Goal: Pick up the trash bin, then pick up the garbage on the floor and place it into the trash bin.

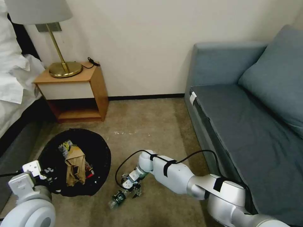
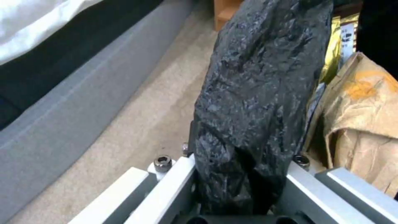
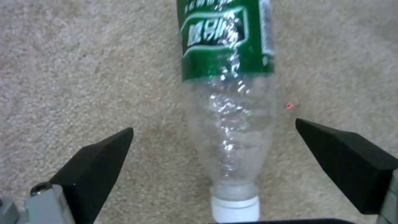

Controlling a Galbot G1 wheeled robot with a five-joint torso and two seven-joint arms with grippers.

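Observation:
The trash bin (image 1: 94,151), lined with a crinkly black bag, is at the lower left of the head view. My left gripper (image 1: 44,176) is shut on its near rim (image 2: 253,102). Inside the bin lie crumpled tan paper (image 1: 75,165) (image 2: 369,124), a yellow-silver wrapper (image 1: 65,145) (image 2: 334,53) and a bit of red wrapper (image 1: 90,172). A clear bottle (image 1: 117,198) (image 3: 228,109) with a green label and white cap lies on the carpet right of the bin. My right gripper (image 1: 132,186) (image 3: 214,126) hovers over the bottle's neck end, open, one black finger (image 3: 99,161) on each side.
A blue-grey sofa (image 1: 252,126) fills the right side, close behind my right arm. A wooden nightstand (image 1: 79,91) with a brass lamp (image 1: 64,67) stands by the back wall. A bed (image 1: 12,88) with a grey base (image 2: 62,102) runs along the left, next to the bin.

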